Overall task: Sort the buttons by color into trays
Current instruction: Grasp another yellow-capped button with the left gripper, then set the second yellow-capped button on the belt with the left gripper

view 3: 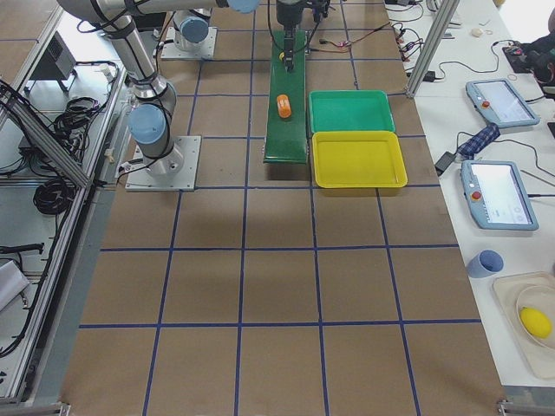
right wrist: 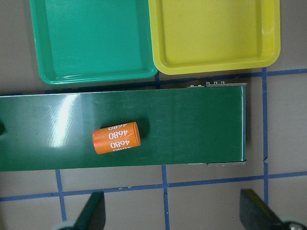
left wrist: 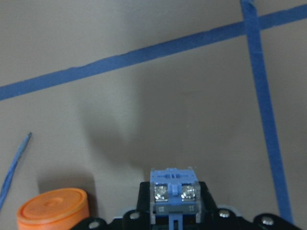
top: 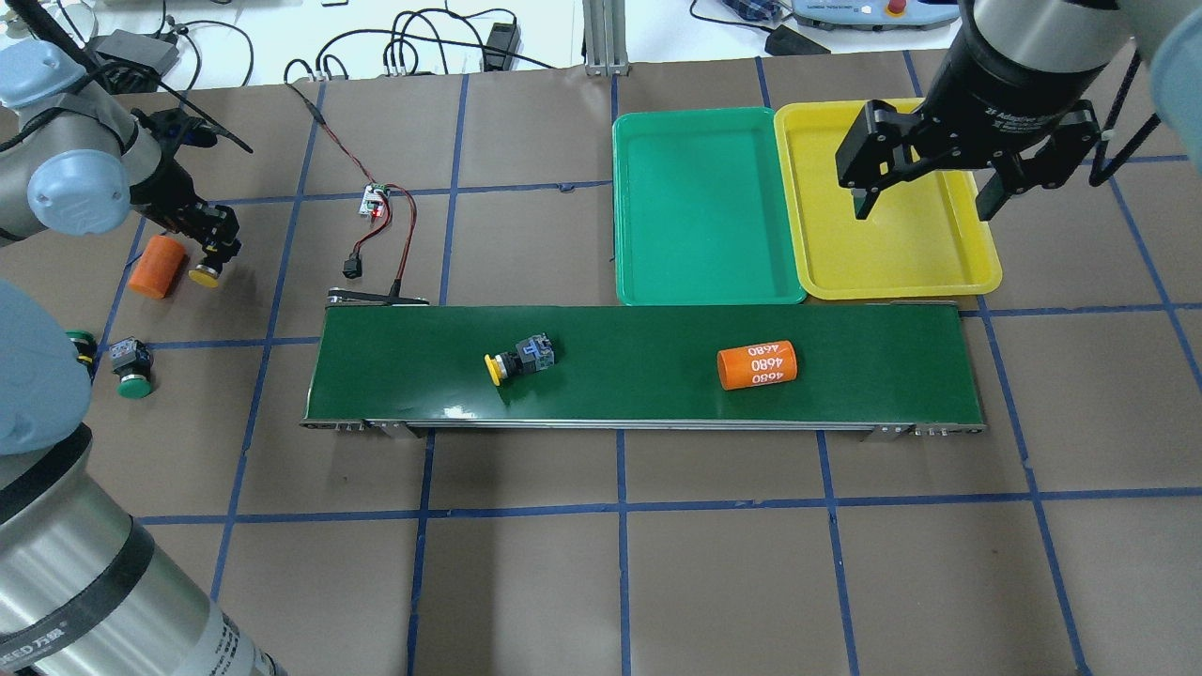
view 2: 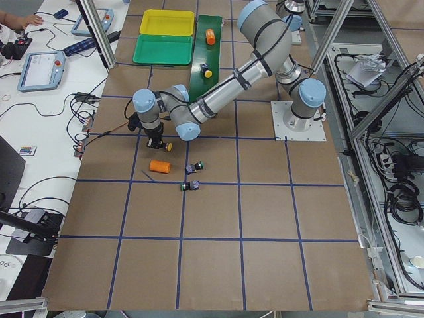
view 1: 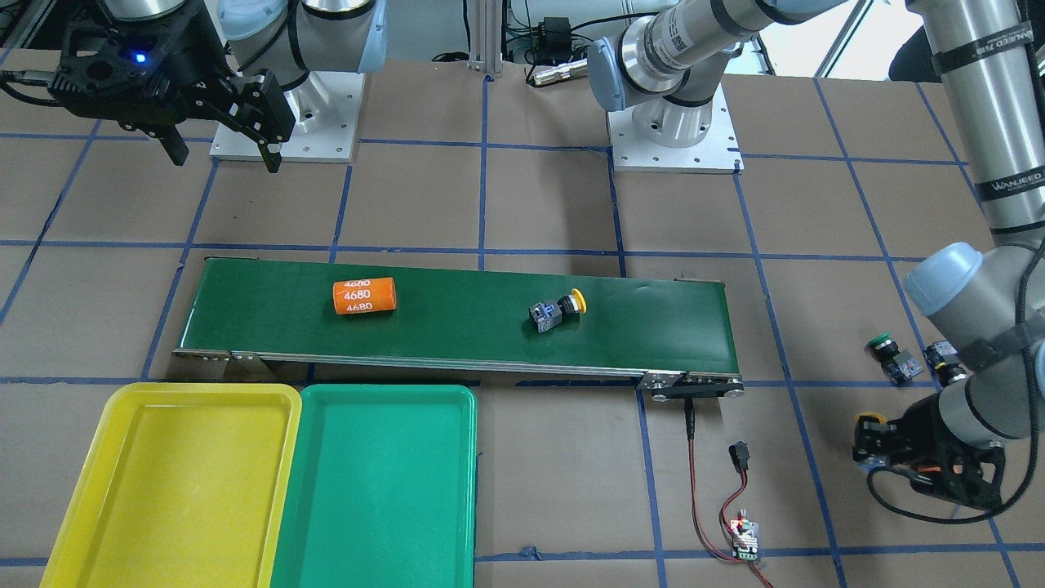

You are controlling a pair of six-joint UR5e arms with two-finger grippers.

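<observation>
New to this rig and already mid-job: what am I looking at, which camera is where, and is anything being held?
This is a two-armed robot at a table; each arm ends in a two-finger gripper. Four pictures come from fixed cameras: one facing the robot, one behind it, one at each table end. The last two are wrist cameras. The left gripper is shut on a yellow button, beside an orange cylinder. The right gripper hangs open, high up at the tray end. The yellow tray and green tray sit side by side. On the dark-green belt lie a second yellow button and a cylinder marked 4680. Two green buttons wait on the table.
</observation>
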